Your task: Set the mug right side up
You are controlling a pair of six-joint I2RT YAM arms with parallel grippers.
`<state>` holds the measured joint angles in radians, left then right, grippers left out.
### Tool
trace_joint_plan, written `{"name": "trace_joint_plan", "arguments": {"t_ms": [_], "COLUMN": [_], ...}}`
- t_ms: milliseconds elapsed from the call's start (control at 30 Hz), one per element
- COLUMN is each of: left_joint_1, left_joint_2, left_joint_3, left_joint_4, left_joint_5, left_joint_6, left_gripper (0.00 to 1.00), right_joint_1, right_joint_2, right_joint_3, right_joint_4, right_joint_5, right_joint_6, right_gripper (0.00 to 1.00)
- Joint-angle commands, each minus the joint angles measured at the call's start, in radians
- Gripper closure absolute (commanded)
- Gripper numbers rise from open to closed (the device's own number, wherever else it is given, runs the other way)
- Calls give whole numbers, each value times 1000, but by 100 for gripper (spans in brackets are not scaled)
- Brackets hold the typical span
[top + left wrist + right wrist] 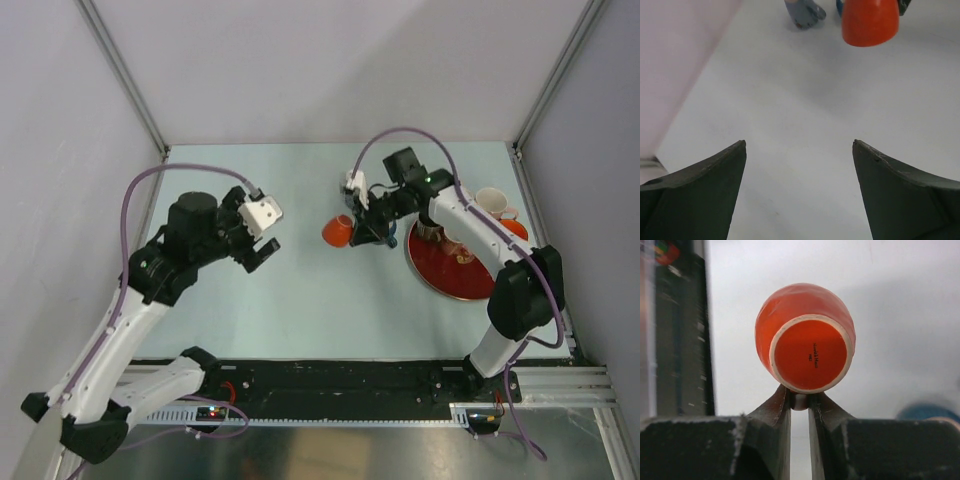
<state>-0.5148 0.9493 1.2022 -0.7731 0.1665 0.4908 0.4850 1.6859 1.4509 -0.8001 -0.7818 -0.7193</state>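
mug (807, 347), glossy orange ceramic, rounded, with a pale unglazed ring around its flat base, is held sideways in the air above the middle of the table (300, 310). its long axis is level and its base faces the right gripper (799, 399), which is clamped on the mug's side. left gripper (800, 162) gapes wide. a red plate (450, 282) by the right edge carries cups (432, 232).

L arm (120, 320) & R arm (480, 225), white links w/ black joints, purple cables (140, 190), dark wedge-shaped pincer fingers (695, 195), green LED (428, 180)

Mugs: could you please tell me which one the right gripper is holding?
The orange mug, left of the red plate; the white mug near the plate is free.
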Motion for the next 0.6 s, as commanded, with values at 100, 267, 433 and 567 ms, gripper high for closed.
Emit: {"name": "trace_joint_plan", "arguments": {"t_ms": [100,267,433,567], "left_joint_1": [-131,-224,-276,-299], "left_joint_2": [-184,-252,-228,-170], "left_joint_3": [-172,-326,-388,-391], "left_joint_4": [322,607,797,879], "left_joint_5": [-14,-74,-100,-105], "left_joint_6": [482,668,759,796], "left_gripper": [10,10,22,30], "right_joint_1": [-9,-6,12,16], "right_joint_2": [48,27,42,39], "right_joint_3": [227,42,-81,-85], "right_joint_4": [-127,610,1344,1342], "right_joint_5": [-522,-733,-833,-840], "right_joint_6": [311,1019,1657,1660], "right_gripper": [100,100,100,100]}}
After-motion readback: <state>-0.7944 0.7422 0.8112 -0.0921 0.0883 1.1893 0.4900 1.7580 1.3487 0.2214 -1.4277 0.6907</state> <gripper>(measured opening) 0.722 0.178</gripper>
